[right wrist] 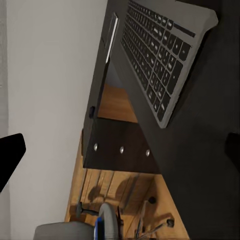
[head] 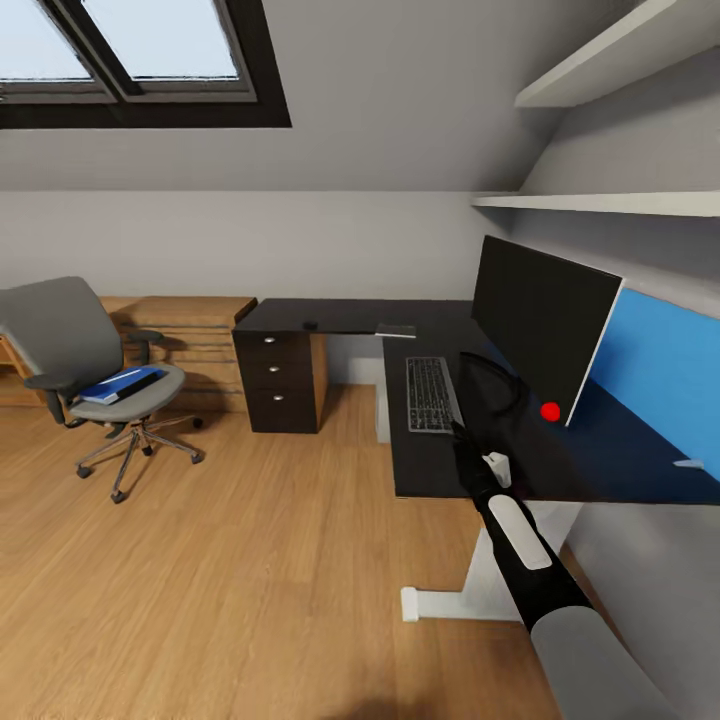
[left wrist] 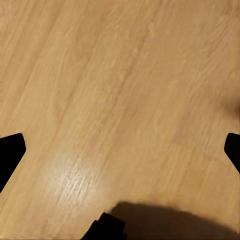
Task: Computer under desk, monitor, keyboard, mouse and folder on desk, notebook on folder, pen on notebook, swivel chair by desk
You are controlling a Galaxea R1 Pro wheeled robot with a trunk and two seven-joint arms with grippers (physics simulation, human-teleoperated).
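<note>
The right claw (head: 462, 432) is wide open and empty just beside the keyboard (head: 431, 393); back away slowly.

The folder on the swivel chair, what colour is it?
Bright blue with a black edge; the folder shows best in the head view.

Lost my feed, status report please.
Right gripper open beside keyboard. Left gripper open over floor. Folder on swivel chair. Nothing blocking.

Bare desk (head: 560, 455) beside keyboard (head: 431, 394)
</note>
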